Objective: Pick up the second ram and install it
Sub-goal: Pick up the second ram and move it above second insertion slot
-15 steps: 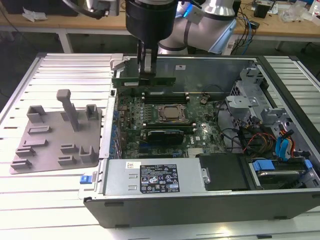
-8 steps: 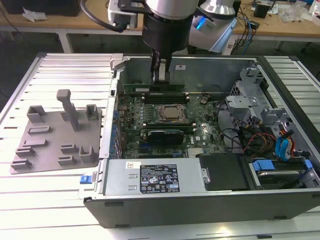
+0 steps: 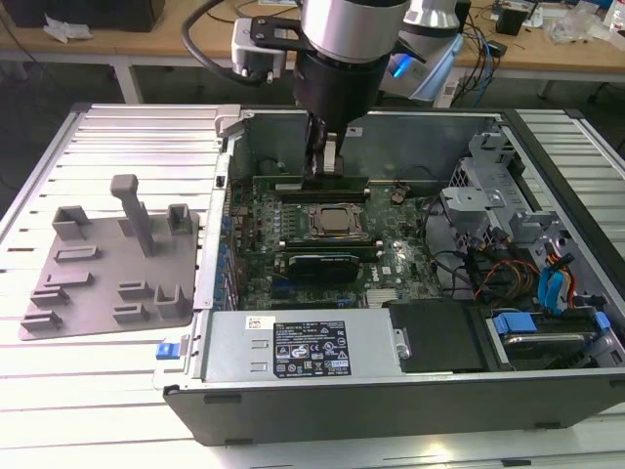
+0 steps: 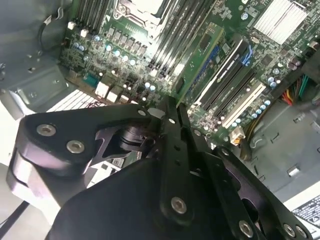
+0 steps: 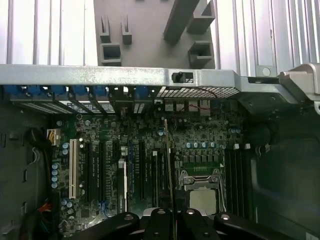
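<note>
Second wrist view — claw [image 4: 172,107] clamped on the second ram [image 4: 200,62], on edge, long axis along the motherboard [image 4: 125,60] slots.

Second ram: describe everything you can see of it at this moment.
The second ram is a long, narrow green circuit-board stick with dark chips along its face. In the first wrist view it shows edge-on as a thin line. It stands on edge over the motherboard, beside the processor socket, apparently in or just above a memory slot. The fingers close on it from both sides.
</note>
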